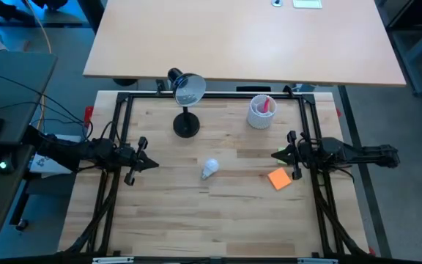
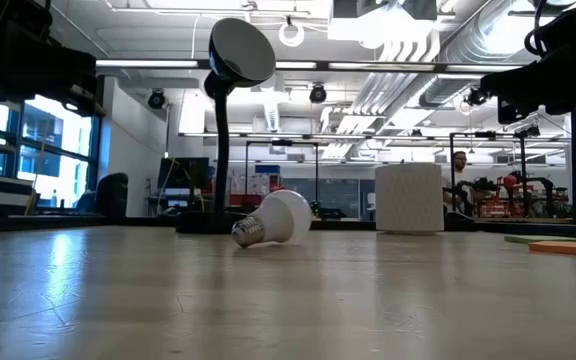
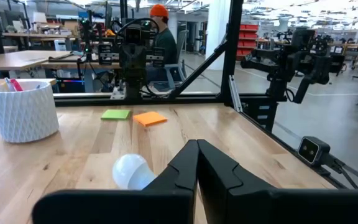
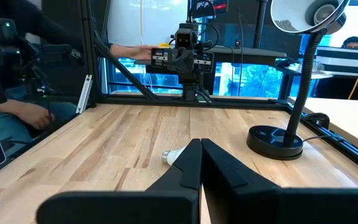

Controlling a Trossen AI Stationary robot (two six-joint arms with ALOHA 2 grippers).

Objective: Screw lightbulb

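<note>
Lying on its side mid-tabletop [image 1: 160,220], the bulb [image 1: 209,169] sat at 5 o'clock from the lamp [image 1: 186,125] — screw base pointing toward 7 o'clock. Left hand [image 1: 149,163] waited at the bulb's 9 o'clock, right hand [image 1: 277,155] at 3 o'clock — each with fingers together, holding nothing, well apart from it.

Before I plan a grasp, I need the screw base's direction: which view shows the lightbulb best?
The low view: the lightbulb lies on its side, base visible. The high view shows it small, between both grippers; both wrist views show it partly hidden behind fingers.
</note>
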